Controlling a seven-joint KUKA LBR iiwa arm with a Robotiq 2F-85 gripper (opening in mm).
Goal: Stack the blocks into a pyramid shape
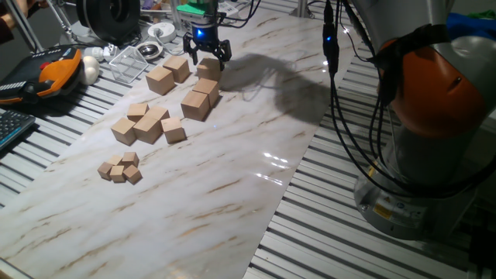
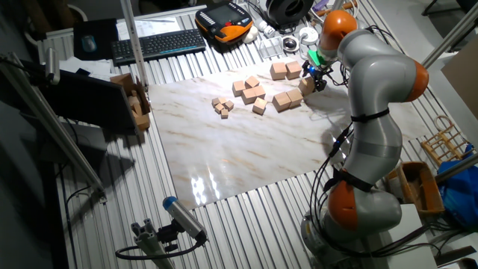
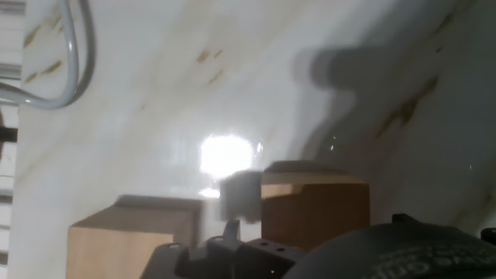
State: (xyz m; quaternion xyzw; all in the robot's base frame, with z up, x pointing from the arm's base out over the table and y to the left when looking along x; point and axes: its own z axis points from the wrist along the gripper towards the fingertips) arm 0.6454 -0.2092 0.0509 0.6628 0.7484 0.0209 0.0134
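Note:
Several large tan blocks lie at the far end of the marble board (image 1: 232, 194). Two blocks (image 1: 160, 79) (image 1: 177, 68) sit side by side at the left. Another pair (image 1: 196, 105) (image 1: 206, 89) touch nearer the middle. A further block (image 1: 209, 70) lies right under my gripper (image 1: 208, 59), which is open, a fingertip on each side of the block's top. In the hand view that block (image 3: 314, 209) fills the lower middle beside one finger (image 3: 240, 194), with a second block (image 3: 132, 236) at lower left. From the other fixed view the gripper (image 2: 317, 72) hangs over the block (image 2: 307, 86).
Medium wooden cubes (image 1: 147, 126) cluster left of the blocks, with tiny cubes (image 1: 120, 169) nearer the front. A wire tray (image 1: 128, 63), bowls and a pendant (image 1: 54, 70) crowd the far left edge. The arm's base (image 1: 434, 155) stands at the right, cables hanging.

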